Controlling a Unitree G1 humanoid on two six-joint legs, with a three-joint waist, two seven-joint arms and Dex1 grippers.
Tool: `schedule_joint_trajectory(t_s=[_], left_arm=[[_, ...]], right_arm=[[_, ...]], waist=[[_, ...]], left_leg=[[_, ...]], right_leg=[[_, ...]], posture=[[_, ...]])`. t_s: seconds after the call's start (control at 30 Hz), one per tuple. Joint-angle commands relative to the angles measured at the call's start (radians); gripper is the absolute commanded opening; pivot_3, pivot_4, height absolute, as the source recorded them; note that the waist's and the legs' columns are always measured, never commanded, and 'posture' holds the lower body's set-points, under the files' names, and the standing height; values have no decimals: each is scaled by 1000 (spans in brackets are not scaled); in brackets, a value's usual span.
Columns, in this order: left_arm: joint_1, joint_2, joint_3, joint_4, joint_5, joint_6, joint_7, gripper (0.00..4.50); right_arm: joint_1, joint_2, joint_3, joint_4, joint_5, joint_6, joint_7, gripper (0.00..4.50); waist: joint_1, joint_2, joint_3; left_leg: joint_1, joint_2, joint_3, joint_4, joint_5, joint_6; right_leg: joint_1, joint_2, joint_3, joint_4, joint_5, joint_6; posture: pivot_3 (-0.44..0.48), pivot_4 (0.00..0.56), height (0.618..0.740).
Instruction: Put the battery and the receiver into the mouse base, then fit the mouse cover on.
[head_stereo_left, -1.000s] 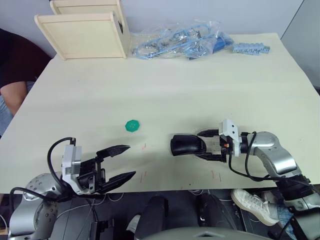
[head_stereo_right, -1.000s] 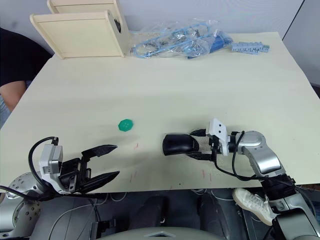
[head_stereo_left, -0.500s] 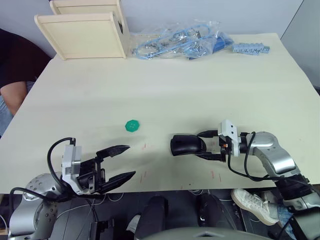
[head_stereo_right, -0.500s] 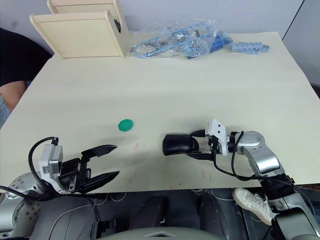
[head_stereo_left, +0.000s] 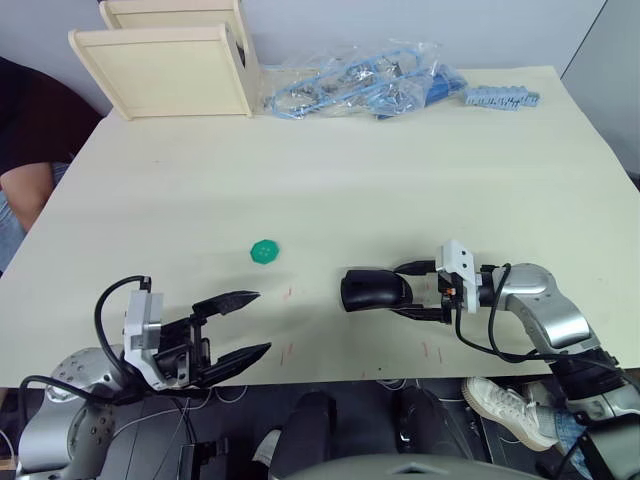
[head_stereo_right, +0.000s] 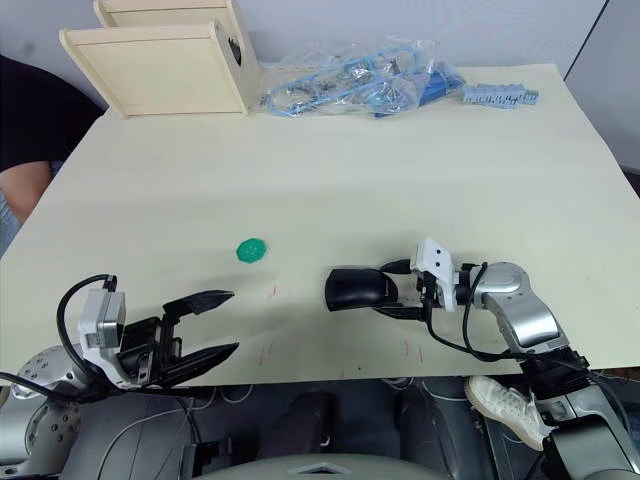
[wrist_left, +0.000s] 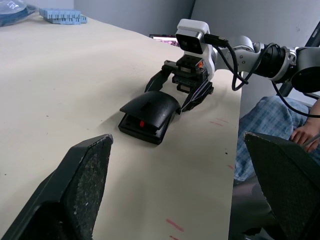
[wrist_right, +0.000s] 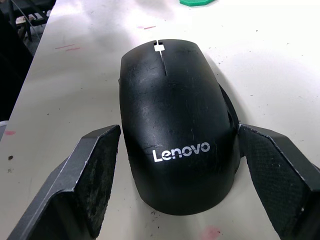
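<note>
The glossy black mouse cover (head_stereo_left: 370, 289) with its white Lenovo mark (wrist_right: 180, 149) lies on top of the mouse base (wrist_left: 142, 131). A red spot shows under the cover's raised front edge. My right gripper (head_stereo_left: 408, 290) is open, with one finger on each side of the mouse's rear end (wrist_right: 100, 170) and small gaps to the shell. My left gripper (head_stereo_left: 260, 322) hovers open and holding nothing at the table's near left edge, well left of the mouse. The battery and the receiver are hidden.
A small green disc (head_stereo_left: 264, 251) lies left of the mouse. Wooden boxes (head_stereo_left: 165, 65), a plastic bag of blue parts (head_stereo_left: 360, 82) and a blue strip (head_stereo_left: 500, 97) line the far edge. A person's arm (head_stereo_left: 25, 185) is at the table's left side.
My right gripper's fingers have closed in slightly around the mouse's rear. The mouse and my left gripper have stayed in place.
</note>
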Motion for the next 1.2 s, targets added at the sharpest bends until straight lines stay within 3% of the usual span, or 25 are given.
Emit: schedule_joint_trajectory(t_s=[0.03, 0.4, 0.53, 0.93, 1.2], left_arm=[[6, 9, 26, -5, -5, -12, -6, 4500], [9, 3, 24, -11, -4, -14, 4, 4500], [12, 2, 25, -12, -4, -15, 4, 4500], [17, 9, 30, -14, -10, -10, 5, 4500], [17, 10, 30, -15, -9, -9, 6, 4500]], right_arm=[[-13, 2, -3, -17, 4, -17, 9, 3941], [-17, -1, -2, -24, 5, -12, 14, 3941], [-17, -2, -2, -23, 2, -15, 15, 2781], [-34, -10, -7, -59, 7, -9, 18, 2781], [-121, -90, 19, -217, -1, 133, 25, 2781]], waist=[[0, 0, 0], [0, 0, 0], [-1, 0, 0], [-1, 0, 0], [0, 0, 0]], left_leg=[[0, 0, 0, 0, 0, 0], [0, 0, 0, 0, 0, 0], [0, 0, 0, 0, 0, 0], [0, 0, 0, 0, 0, 0], [0, 0, -1, 0, 0, 0]], right_leg=[[0, 0, 0, 0, 0, 0], [0, 0, 0, 0, 0, 0], [0, 0, 0, 0, 0, 0], [0, 0, 0, 0, 0, 0], [0, 0, 0, 0, 0, 0]], posture=[[0, 150, 740], [0, 150, 740], [0, 150, 740], [0, 150, 740], [0, 150, 740]])
